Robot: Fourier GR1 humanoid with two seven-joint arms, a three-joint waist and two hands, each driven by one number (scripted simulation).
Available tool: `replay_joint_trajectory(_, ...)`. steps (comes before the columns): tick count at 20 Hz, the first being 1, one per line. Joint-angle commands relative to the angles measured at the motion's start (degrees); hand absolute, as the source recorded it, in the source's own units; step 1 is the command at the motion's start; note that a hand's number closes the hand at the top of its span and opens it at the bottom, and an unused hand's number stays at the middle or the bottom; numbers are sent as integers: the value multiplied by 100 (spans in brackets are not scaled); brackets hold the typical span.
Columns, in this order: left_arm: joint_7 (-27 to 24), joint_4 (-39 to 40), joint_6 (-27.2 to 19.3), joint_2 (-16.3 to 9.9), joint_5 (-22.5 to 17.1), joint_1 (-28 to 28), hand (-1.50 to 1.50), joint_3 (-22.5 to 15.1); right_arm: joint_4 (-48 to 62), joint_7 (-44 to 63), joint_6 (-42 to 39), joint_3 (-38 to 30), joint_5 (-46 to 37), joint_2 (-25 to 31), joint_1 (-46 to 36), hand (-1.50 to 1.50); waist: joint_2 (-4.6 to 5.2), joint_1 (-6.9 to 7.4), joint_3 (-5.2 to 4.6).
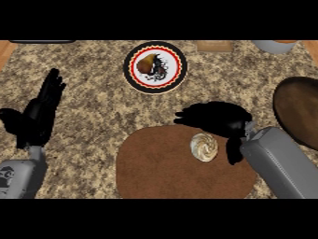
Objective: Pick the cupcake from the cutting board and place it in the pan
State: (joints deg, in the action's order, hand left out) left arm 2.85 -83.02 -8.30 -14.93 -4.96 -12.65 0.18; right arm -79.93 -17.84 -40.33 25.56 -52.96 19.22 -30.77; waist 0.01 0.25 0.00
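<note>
Here the cupcake (204, 146) sits on the brown cutting board (161, 172), close to its back edge, near the front of the bench (86, 84). The right hand (216, 119) hovers just behind the cupcake with fingers curled and holding nothing. The left hand (37, 116) rests near the left edge of the bench, fingers straight. The dark pan (306, 112) lies at the right edge.

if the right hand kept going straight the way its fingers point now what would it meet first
The right hand points toward the view's left, above the cutting board's far edge. Past some bare counter, it would likely meet the left hand first, though its height is unclear. The cupcake sits beside it, off that line.
</note>
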Motion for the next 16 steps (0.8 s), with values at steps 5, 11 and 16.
replay_joint_trajectory(5,-207,144,161,185,142,48,0,157,342,-392,225,35,-747,-157,151,-150,1,-9,0)
replay_joint_trajectory(11,345,-281,253,93,97,-93,0,297,430,-433,531,227,-1222,-281,532,-150,-2,-15,1)
replay_joint_trajectory(16,-161,118,319,213,204,15,0,420,634,-327,-30,74,-1391,-702,171,-150,-1,-15,-1)
